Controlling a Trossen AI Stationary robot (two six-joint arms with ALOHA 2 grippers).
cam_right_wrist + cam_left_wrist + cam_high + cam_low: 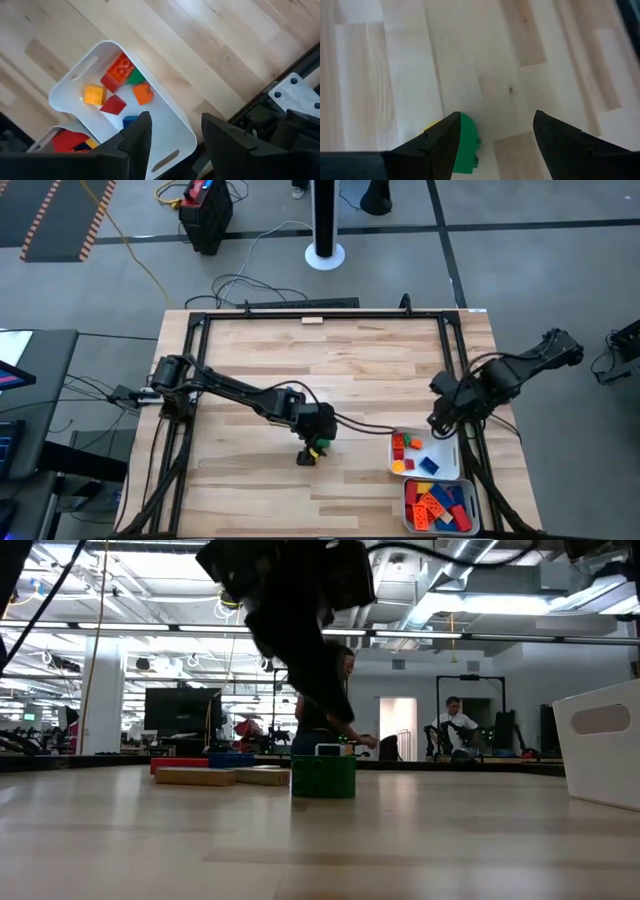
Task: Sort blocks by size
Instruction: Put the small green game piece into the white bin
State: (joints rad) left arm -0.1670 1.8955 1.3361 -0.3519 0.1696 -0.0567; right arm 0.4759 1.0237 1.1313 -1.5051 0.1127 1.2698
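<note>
step: pick-up | my left tool gapes empty, one finger above green block beside upper tray | my right tool open over that tray | risk: off-centre closing may knock block aside

Pale wooden table top of glued planks, smooth, matt, with visible grain and small knots. Framed by dark metal rails, matt. Green block of plastic, smooth and slightly glossy, studs along its edge; yellow plastic just beside it. White trays of smooth plastic with a soft sheen, rounded rims. Inside, small blocks in glossy red, orange, yellow, green and blue plastic. Gripper fingers dark, matt, hard-edged. Bolted metal bracket, dull grey.
</note>
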